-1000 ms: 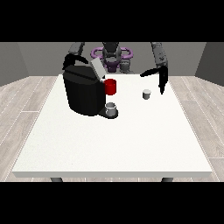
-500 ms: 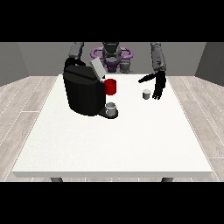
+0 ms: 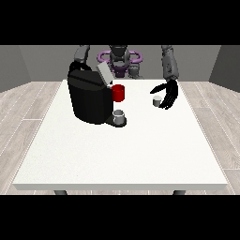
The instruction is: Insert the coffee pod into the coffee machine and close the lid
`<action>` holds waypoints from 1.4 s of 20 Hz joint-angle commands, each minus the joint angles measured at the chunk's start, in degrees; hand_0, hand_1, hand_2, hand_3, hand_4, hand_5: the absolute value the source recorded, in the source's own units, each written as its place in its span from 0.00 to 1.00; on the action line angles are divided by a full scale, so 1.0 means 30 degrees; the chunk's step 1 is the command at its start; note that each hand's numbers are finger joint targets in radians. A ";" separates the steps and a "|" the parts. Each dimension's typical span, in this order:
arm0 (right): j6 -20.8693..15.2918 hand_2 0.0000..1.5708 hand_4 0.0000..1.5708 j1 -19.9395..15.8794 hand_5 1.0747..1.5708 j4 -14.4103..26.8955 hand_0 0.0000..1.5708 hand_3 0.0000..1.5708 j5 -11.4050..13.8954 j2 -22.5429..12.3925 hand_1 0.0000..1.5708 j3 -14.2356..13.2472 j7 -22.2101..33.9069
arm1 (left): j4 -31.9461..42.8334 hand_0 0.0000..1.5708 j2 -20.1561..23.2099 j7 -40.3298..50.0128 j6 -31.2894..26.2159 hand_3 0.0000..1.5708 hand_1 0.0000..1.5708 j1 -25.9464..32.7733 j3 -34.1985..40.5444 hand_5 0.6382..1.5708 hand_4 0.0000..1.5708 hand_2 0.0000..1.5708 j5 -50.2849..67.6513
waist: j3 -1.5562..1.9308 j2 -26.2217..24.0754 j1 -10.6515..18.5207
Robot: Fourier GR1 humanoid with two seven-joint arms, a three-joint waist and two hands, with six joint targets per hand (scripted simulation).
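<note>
White table [image 3: 117,154] w/ grey floor around. Nearest us sat the cup [image 3: 119,115] under the black coffee machine [image 3: 90,97], lid [image 3: 104,73] up. Further back, coffee pod [image 3: 157,100] on the table, the hand at the view's right [image 3: 168,93] just beside it, fingers relaxed, grasping nothing. We judged nothing done yet: pod pickup, insertion, lid closing all left. Other hand hidden.

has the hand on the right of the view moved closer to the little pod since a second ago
Yes. The hand at the view's right has come down and inward; it now sits just beside the pod, which has stayed put on the table.
</note>
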 commanded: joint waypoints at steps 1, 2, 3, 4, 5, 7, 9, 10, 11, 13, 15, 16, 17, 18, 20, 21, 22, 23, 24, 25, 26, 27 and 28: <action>0.0008 0.00 0.30 -0.0104 1.00 0.0081 0.00 0.00 -0.0336 0.0087 0.00 -0.0337 -0.0335 | 0.1002 0.34 0.0351 -0.1119 0.0592 0.28 0.34 -0.0077 -0.0440 1.00 0.00 0.44 -0.1210 | -0.0001 0.0333 0.0006; 0.0193 0.00 0.29 -0.0091 1.00 0.0211 0.00 0.00 -0.0160 -0.0152 0.00 -0.0193 0.0164 | 0.1114 0.35 0.0912 -0.1109 0.0316 0.29 0.35 -0.0489 -0.0377 1.00 0.00 0.44 -0.1346 | -0.0002 0.0392 -0.0020; -0.0140 0.00 0.28 -0.1021 1.00 0.0090 0.00 0.00 -0.0240 -0.0363 0.00 -0.0768 0.0174 | 0.1384 0.39 0.0872 -0.2070 0.0907 0.31 0.39 -0.0495 -0.0321 1.00 0.00 0.47 -0.1523 | -0.0006 0.1141 0.0077; -0.0022 0.00 0.30 -0.0152 1.00 0.0407 0.00 0.00 -0.0170 -0.0239 0.00 -0.0543 -0.0004 | 0.1126 0.41 0.0583 -0.1730 0.0924 0.34 0.41 -0.0452 -0.0618 1.00 0.00 0.50 -0.1828 | 0.0000 0.0024 0.0210; -0.0323 0.00 0.33 -0.0538 1.00 0.0092 0.00 0.00 0.0142 0.0154 0.00 -0.0128 -0.0339 | 0.1811 0.43 0.0292 -0.2249 0.1875 0.35 0.43 -0.0536 -0.0403 1.00 0.00 0.52 -0.1993 | -0.0004 0.0710 0.0120; 0.0195 0.00 0.34 -0.0144 1.00 -0.0445 0.00 0.00 -0.0170 -0.0407 0.00 -0.0246 0.1434 | 0.1690 0.46 -0.0274 -0.1838 0.2696 0.39 0.46 -0.0155 -0.0608 1.00 0.10 0.54 -0.2370 | -0.0004 -0.0622 0.0107; -0.0144 0.00 0.31 -0.0378 1.00 -0.0657 0.00 0.00 0.0013 -0.0094 0.00 -0.0120 0.1008 | 0.2442 0.44 -0.0114 -0.3091 0.3644 0.41 0.44 -0.0600 0.0035 1.00 0.18 0.54 -0.2272 | -0.0006 0.0359 -0.0003; -0.0217 0.00 0.33 0.0260 1.00 0.0655 0.00 0.00 -0.0137 -0.0074 0.00 -0.0661 -0.0364 | 0.1907 0.49 -0.0228 -0.2028 0.2791 0.44 0.49 -0.0957 -0.0295 1.00 0.22 0.58 -0.2404 | 0.0003 -0.0276 0.0231; 0.0539 0.00 0.33 -0.0804 1.00 0.0566 0.00 0.00 -0.1067 -0.0653 0.00 -0.1427 0.0042 | 0.2021 0.53 -0.0694 -0.2244 0.3751 0.47 0.53 -0.1111 -0.0183 1.00 0.25 0.62 -0.2466 | 0.0001 0.0275 0.0155; 0.0539 0.00 0.32 0.0253 1.00 -0.0063 0.00 0.00 -0.0691 0.0028 0.00 -0.0355 -0.0270 | 0.2647 0.53 0.0150 -0.2347 0.3927 0.48 0.53 -0.1165 0.0095 1.00 0.24 0.62 -0.2751 | -0.0002 0.0029 -0.0164; 0.0266 0.00 0.32 -0.0829 1.00 0.0365 0.00 0.00 -0.0795 0.0202 0.00 -0.0607 -0.0441 | 0.2616 0.62 -0.0523 -0.2664 0.4836 0.55 0.62 -0.1566 -0.0449 1.00 0.21 0.69 -0.3436 | -0.0003 0.0960 -0.0189; 0.0448 0.00 0.33 -0.1599 1.00 0.1024 0.00 0.00 -0.1284 -0.0570 0.00 -0.1773 -0.0707 | 0.2474 0.63 -0.0232 -0.2636 0.4809 0.55 0.63 -0.1572 -0.0670 1.00 0.18 0.70 -0.3766 | 0.0001 0.1262 0.0157; 0.0670 0.00 0.32 -0.0858 1.00 0.0744 0.00 0.00 -0.1286 -0.0408 0.00 -0.1192 0.0678 | 0.2607 0.59 -0.0554 -0.1422 0.4371 0.52 0.59 -0.1213 -0.1404 1.00 0.18 0.66 -0.4451 | 0.0003 -0.0340 0.0079; 0.1372 0.00 0.33 -0.0857 1.00 0.0930 0.00 0.00 -0.1562 -0.0891 0.00 -0.1529 -0.0618 | 0.2854 0.57 0.0570 -0.1310 0.3546 0.49 0.57 -0.2146 -0.0809 1.00 0.20 0.64 -0.4126 | 0.0005 0.0443 -0.0339; 0.0336 0.00 0.31 -0.0476 1.00 0.0533 0.00 0.00 -0.0776 -0.0238 0.00 -0.0917 -0.0297 | 0.3452 0.65 0.0266 -0.1944 0.4175 0.57 0.65 -0.1668 -0.0938 1.00 0.18 0.71 -0.4567 | -0.0002 0.0311 -0.0187; -0.0328 0.00 0.27 -0.0267 1.00 0.1217 0.00 0.00 -0.0886 0.0328 0.00 -0.0411 -0.1630 | 0.3313 0.71 0.0624 -0.2362 0.3715 0.61 0.71 -0.1990 -0.0829 1.00 0.18 0.75 -0.4429 | 0.0001 0.0794 0.0153; 0.0071 0.00 0.27 -0.2150 1.00 0.1245 0.00 0.00 -0.1149 -0.0777 0.00 -0.1789 0.0196 | 0.3070 0.75 0.0622 -0.2573 0.3731 0.75 0.75 -0.2355 -0.0960 1.00 0.26 0.82 -0.4620 | -0.0001 0.0733 0.0441; 0.0163 0.00 0.26 -0.0987 1.00 0.1773 0.00 0.00 -0.0893 -0.0367 0.00 -0.1384 -0.1247 | 0.2976 0.78 0.0469 -0.2975 0.3668 0.83 0.78 -0.2370 -0.0805 1.00 0.30 0.86 -0.4469 | 0.0001 0.0554 0.0339; 0.0051 0.00 0.25 -0.0391 1.00 -0.0322 0.00 0.00 -0.0641 0.0178 0.00 -0.0161 0.0575 | 0.3923 0.81 0.0662 -0.3822 0.4188 0.87 0.81 -0.2043 -0.0265 1.00 0.32 0.89 -0.4206 | -0.0010 0.0358 -0.0387; 0.0164 0.00 0.27 -0.1260 1.00 0.0404 0.00 0.00 -0.0937 -0.0193 0.00 -0.0810 0.0421 | 0.3497 0.84 0.0508 -0.2970 0.3600 0.90 0.84 -0.2870 -0.0500 1.00 0.35 0.91 -0.4361 | -0.0004 0.0293 -0.0207; 0.0571 0.00 0.27 -0.0483 1.00 0.1448 0.00 0.00 -0.1262 -0.0339 0.00 -0.1236 -0.0514 | 0.2833 0.91 0.0375 -0.2876 0.2288 0.91 0.91 -0.3000 -0.0671 1.00 0.36 0.93 -0.4015 | 0.0006 -0.0401 0.0020; 0.0106 0.00 0.28 -0.0418 1.00 0.1930 0.00 0.00 -0.1376 -0.0211 0.00 -0.1691 -0.0584 | 0.2484 0.93 -0.0104 -0.3682 0.2490 0.90 0.93 -0.2218 -0.1129 1.00 0.39 0.93 -0.4296 | 0.0006 -0.0790 0.0605; -0.0119 0.00 0.27 -0.0102 1.00 0.1848 0.00 0.00 -0.1154 0.0332 0.00 -0.0759 -0.1025 | 0.2408 0.94 0.0232 -0.4135 0.2296 0.90 0.94 -0.2995 -0.0809 1.00 0.40 0.94 -0.4008 | 0.0004 -0.0306 0.0314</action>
